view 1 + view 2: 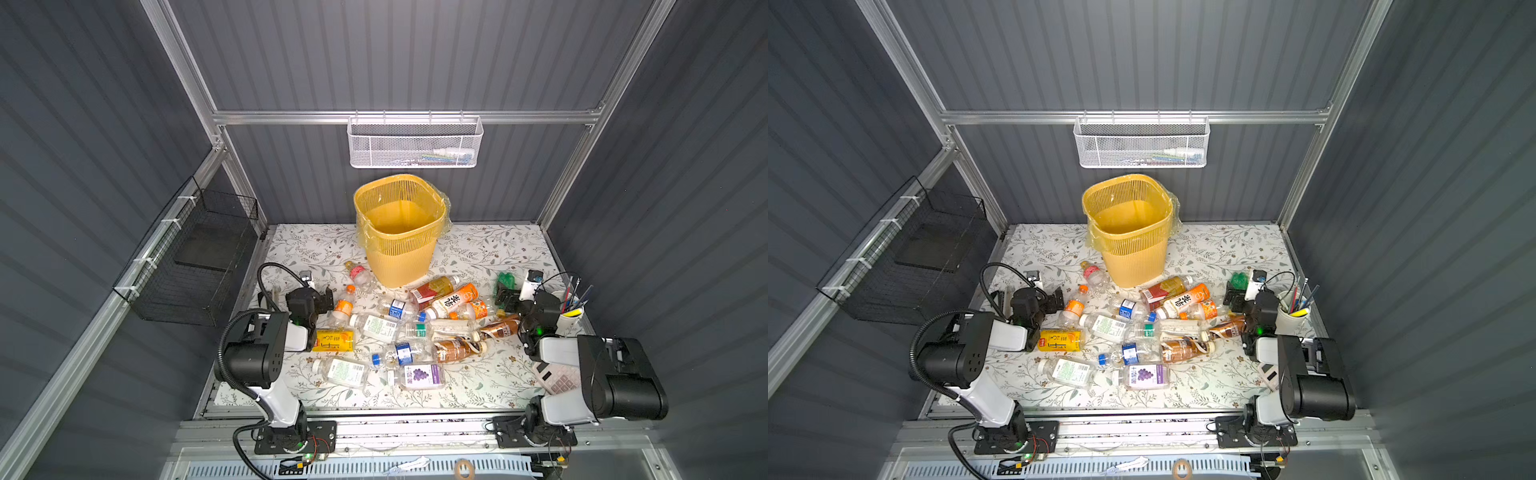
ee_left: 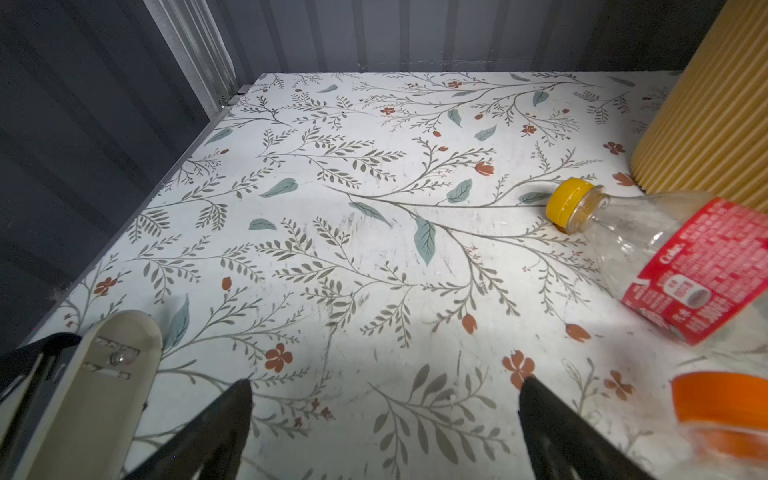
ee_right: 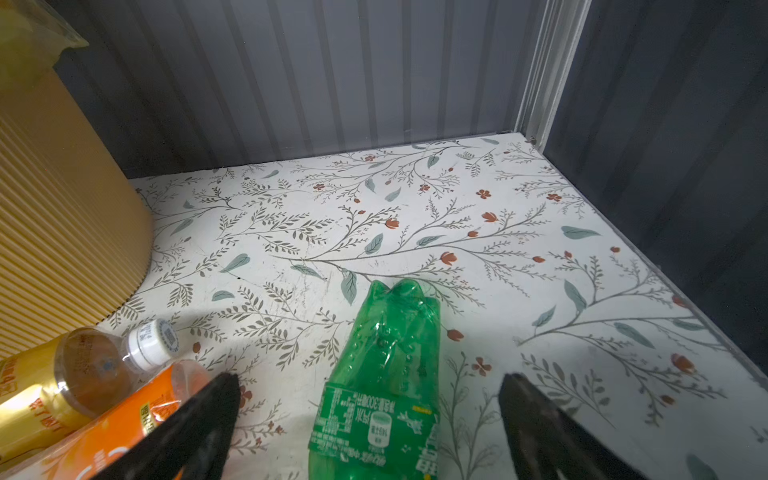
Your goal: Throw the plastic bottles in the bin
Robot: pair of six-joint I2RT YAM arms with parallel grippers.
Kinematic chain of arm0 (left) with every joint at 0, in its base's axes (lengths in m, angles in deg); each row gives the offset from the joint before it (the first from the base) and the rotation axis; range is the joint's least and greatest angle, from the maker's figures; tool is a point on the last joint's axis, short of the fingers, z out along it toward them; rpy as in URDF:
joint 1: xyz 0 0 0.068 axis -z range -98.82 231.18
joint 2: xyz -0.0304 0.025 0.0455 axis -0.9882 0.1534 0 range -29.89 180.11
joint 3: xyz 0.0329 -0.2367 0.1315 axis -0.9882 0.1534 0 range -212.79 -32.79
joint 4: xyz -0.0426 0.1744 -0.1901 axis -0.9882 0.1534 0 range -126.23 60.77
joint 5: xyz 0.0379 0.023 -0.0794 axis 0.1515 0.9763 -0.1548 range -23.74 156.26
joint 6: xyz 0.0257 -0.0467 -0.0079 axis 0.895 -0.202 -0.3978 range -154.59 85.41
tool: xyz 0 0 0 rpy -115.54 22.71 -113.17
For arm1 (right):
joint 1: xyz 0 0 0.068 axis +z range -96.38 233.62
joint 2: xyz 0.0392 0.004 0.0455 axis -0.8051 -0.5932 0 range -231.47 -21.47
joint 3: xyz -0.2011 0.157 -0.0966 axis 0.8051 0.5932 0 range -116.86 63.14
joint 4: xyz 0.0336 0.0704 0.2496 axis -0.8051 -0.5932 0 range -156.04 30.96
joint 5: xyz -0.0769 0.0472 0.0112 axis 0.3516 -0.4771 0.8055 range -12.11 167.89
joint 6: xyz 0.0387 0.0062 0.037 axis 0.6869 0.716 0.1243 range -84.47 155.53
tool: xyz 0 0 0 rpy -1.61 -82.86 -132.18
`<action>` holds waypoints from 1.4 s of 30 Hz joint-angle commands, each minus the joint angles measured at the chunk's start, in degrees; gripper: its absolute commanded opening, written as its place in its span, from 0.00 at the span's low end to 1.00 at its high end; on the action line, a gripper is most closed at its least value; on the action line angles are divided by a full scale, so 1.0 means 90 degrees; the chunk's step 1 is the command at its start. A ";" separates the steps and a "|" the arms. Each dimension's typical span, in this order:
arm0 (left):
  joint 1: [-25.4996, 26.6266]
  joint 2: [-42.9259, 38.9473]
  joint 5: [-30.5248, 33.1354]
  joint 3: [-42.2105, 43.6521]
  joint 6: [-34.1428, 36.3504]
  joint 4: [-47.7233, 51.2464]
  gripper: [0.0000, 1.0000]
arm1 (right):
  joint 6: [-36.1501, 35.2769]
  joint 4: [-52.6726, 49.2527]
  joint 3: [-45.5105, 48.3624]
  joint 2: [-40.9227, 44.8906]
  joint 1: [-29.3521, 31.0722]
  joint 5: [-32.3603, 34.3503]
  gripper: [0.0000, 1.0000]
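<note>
Dark grey ribbed panels (image 1: 395, 54) wall this booth in on three sides, held by an aluminium frame (image 1: 270, 117). A white mesh basket (image 1: 415, 143) hangs from the frame's back crossbar. Below that basket spreads the tabletop (image 1: 490, 249), covered in a pale sheet printed with leafy sprigs and small red flowers, and brightly lit. Left of the mesh basket and lower, a black wire basket (image 1: 195, 257) is fastened to the side rail with white ties.

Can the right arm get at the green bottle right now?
Probably yes: the right hand is open, and the green bottle lies right in front of it with nothing on top.
</note>
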 commanded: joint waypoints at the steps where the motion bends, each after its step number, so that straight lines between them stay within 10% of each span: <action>1: -0.0016 0.0048 -0.0072 -0.0031 0.0111 -0.0007 1.00 | -0.0036 0.0049 -0.0070 -0.0002 -0.0021 -0.0022 0.99; 28: -0.0033 0.0004 0.0015 -0.0091 0.0056 0.0091 1.00 | -0.0002 0.0029 -0.0091 0.0020 -0.0029 -0.0023 0.97; 42: -0.0113 -0.1711 0.1095 -0.2536 -0.1152 0.4837 1.00 | 0.1215 -0.8599 -0.4611 0.0129 -0.0119 0.0995 0.99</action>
